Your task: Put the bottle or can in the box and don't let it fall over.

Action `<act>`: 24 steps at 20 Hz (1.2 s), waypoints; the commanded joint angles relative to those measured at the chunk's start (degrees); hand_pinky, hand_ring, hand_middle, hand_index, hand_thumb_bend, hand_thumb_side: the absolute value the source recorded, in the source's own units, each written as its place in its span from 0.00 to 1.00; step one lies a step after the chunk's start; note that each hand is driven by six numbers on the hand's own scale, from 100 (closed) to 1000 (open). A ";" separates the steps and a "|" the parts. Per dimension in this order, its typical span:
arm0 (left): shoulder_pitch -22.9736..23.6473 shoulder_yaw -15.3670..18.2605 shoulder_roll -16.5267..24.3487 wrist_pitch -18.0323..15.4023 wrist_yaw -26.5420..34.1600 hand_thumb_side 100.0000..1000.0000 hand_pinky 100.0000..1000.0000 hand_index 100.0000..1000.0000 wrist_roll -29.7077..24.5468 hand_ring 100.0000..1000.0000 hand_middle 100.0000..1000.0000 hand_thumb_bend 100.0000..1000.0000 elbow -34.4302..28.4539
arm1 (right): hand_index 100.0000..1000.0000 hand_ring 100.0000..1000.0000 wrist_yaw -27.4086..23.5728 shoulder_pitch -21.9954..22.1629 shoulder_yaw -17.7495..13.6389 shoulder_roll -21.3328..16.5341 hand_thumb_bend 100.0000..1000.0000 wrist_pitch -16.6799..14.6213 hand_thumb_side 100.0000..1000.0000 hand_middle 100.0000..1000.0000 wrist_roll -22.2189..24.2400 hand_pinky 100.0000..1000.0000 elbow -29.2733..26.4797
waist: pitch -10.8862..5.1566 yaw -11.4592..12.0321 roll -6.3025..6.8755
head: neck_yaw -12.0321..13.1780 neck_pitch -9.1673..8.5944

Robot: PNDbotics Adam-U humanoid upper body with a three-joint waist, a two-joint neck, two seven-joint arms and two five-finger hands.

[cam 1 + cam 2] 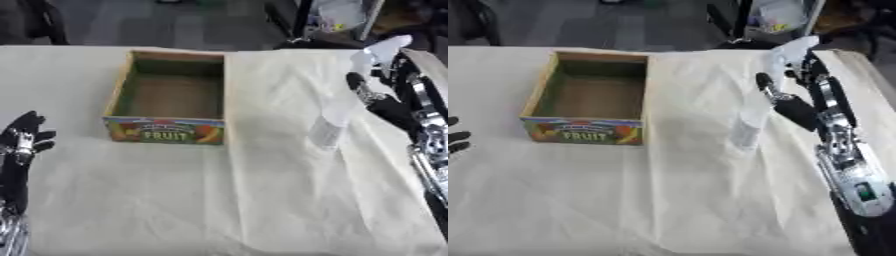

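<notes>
Bottle (331, 127) stands right of centre, well apart from box (169, 97) at upper left. Right hand (794, 107) near its top; grip: can't tell. Left hand (24, 137) relaxed, lower left. Risk: tall bottle tips w/ off-centre grab.

The clear bottle (331, 127) is smeared by blur, so its cap and label cannot be read. The right hand (791, 107) is blurred too; its contact with the bottle is unclear. The left hand (22, 142) is cut off in the right eye view.
</notes>
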 commanded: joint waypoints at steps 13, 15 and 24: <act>-0.22 -0.13 0.68 -0.11 -0.29 0.80 0.74 0.88 -0.21 0.71 0.78 0.32 -1.20 | 0.96 0.80 1.43 -1.61 0.73 1.16 0.41 4.66 0.35 0.75 -3.58 0.90 -2.21 | -0.61 -0.05 0.09 | -0.17 0.38; -0.21 -0.15 0.69 -0.12 -0.28 0.80 0.74 0.88 -0.23 0.71 0.78 0.33 -1.21 | 0.96 0.80 1.57 -1.75 0.84 1.48 0.42 5.22 0.35 0.75 -4.04 0.90 -2.45 | -0.61 -0.06 0.09 | -0.22 0.38; -0.17 -0.24 0.68 -0.11 -0.29 0.80 0.74 0.88 -0.34 0.71 0.78 0.33 -1.19 | 0.95 0.79 2.10 -2.46 1.28 2.71 0.42 7.39 0.35 0.74 -5.55 0.89 -3.10 | -0.63 0.00 0.08 | -0.34 0.38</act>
